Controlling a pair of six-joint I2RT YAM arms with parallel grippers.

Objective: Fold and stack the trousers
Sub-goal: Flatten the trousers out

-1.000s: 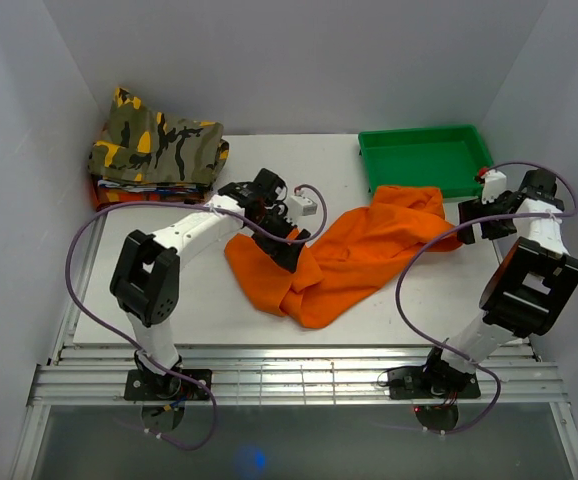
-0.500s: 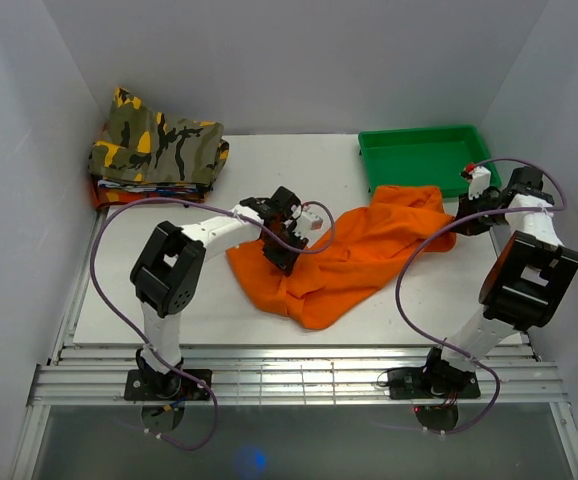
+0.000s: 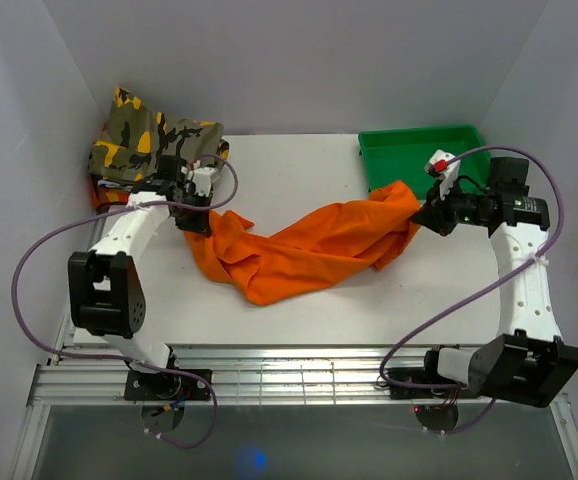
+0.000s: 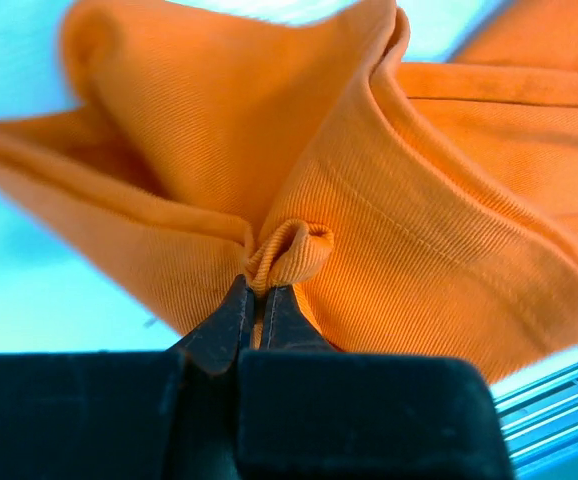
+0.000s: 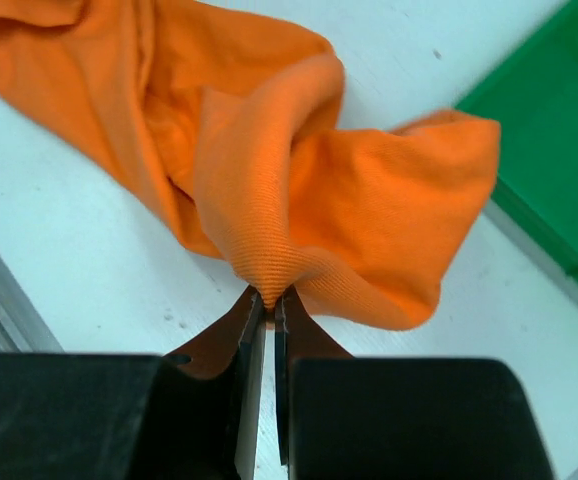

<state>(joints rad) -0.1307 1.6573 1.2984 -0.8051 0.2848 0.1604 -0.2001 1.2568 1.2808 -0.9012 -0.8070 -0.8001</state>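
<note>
Trousers (image 3: 299,245) stretched wider, left fingers (image 4: 227,325) and right fingers (image 5: 224,335) pinching, legs indistinguishable

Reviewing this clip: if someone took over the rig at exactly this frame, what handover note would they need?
Left gripper: shut on a pinched fold at the left end of the trousers, close to the camouflage garment.
Right gripper: shut on a fold at the trousers' right end, beside the green tray.
Trousers: drawn out between the two grips across the table, rumpled and unfolded.
Done: both ends gripped.
Left: spread flat, fold, then stack, probably by the camouflage garment.
</note>
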